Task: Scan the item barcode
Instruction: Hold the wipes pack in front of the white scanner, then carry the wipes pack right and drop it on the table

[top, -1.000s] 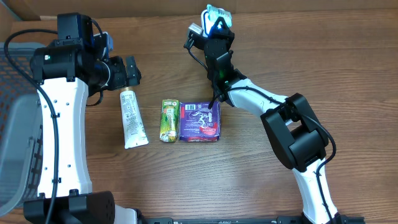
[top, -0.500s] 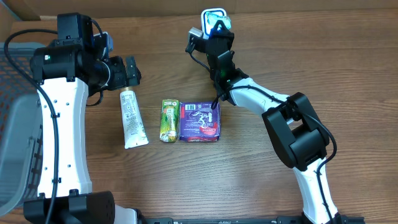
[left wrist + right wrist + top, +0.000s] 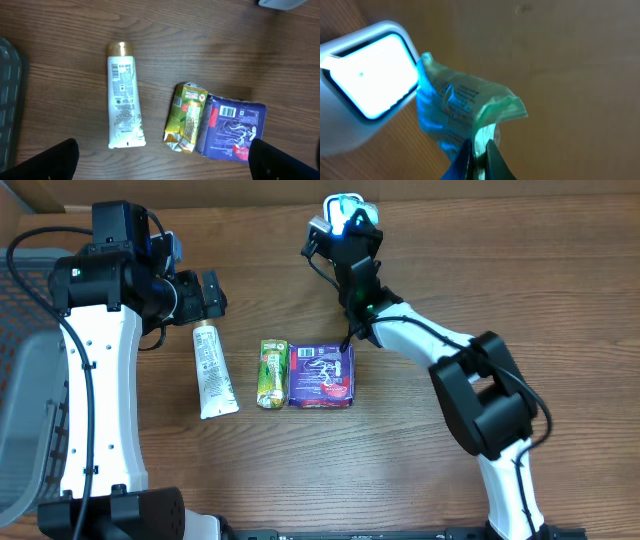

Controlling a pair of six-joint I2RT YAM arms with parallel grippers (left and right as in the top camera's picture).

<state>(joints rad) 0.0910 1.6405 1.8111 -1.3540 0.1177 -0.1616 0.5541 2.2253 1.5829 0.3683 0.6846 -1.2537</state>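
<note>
My right gripper [image 3: 479,150] is shut on the edge of a crumpled greenish packet [image 3: 465,102]. It holds the packet right beside the lit window of the white scanner [image 3: 365,85], and blue light falls on the packet. In the overhead view that gripper [image 3: 352,225] sits at the scanner [image 3: 344,202] at the back of the table. My left gripper [image 3: 162,167] is open and empty, hovering above the wood. Its dark fingertips [image 3: 50,160] stand far apart at the bottom corners of the left wrist view.
On the table lie a white tube [image 3: 212,370] with a gold cap, a yellow-green packet [image 3: 273,373] and a purple packet [image 3: 322,376] side by side. The purple packet [image 3: 232,127] shows a barcode label. A grey mesh basket [image 3: 25,380] stands at the left edge.
My right wrist has shifted slightly to the right at the scanner, still holding the packet. The left arm and the items on the table have not moved.
</note>
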